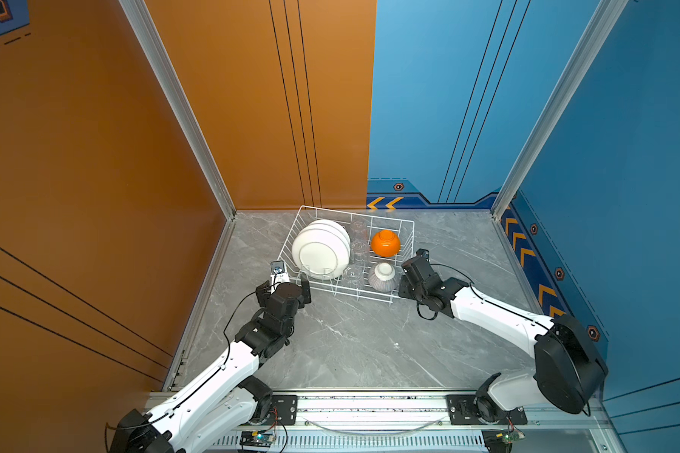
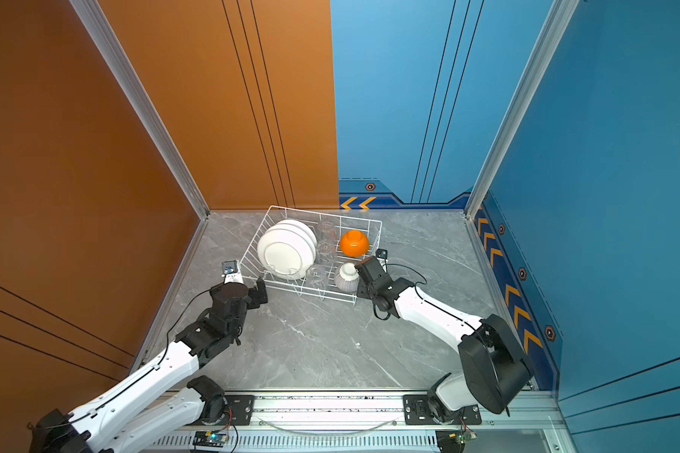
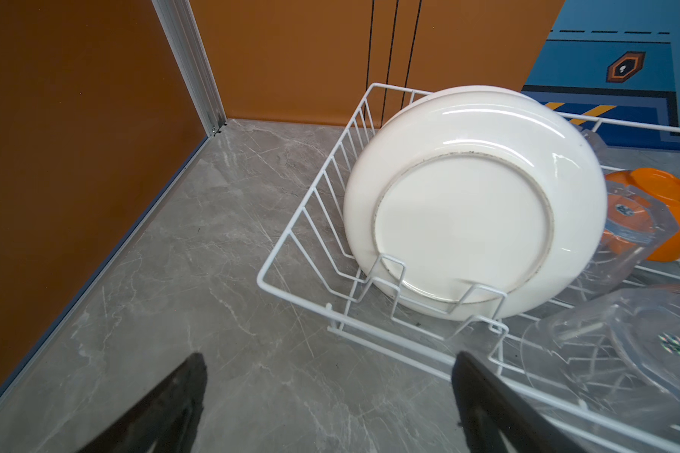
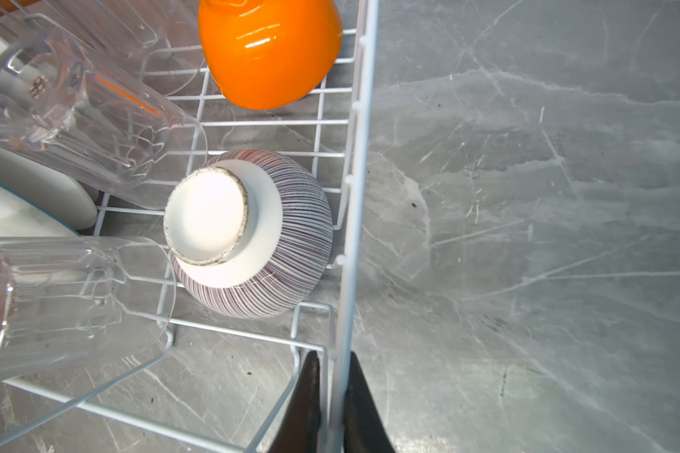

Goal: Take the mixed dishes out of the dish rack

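dish rack [image 1: 330, 211] [image 2: 303, 211] is on the table [image 1: 350, 345] toward the back, skewed to the table edges, fully loaded.

left end: front plate [image 1: 320, 255] [image 3: 468, 219] and rear plate [image 1: 330, 225] stand in the prongs, leaning back, white undersides toward the arms. printed faces not visible.

middle: three clear tumblers [image 1: 360, 249] in a row front to back, bases up, leaning.

right end: orange bowl [image 1: 385, 243] [image 4: 267, 51] on the far side, striped bowl [image 1: 382, 276] [image 4: 252, 235] on the near side. both upside down, foot ring up, apart from each other.

right jaws: narrow, pinched on the rack's right rim wire [image 4: 360, 157] close to the near corner. in the right wrist view the fingertips [image 4: 309, 384] sit one inside the rack, one outside, with the wire between them. striped bowl is just beside the grip, not touching it.

left jaws: wide apart, holding nothing. they are at the rack's near left corner, pointing at the front plate. in the left wrist view one finger [image 3: 476, 392] is over the near rim and the other is over bare table. cannot tell whether it touches the wire.
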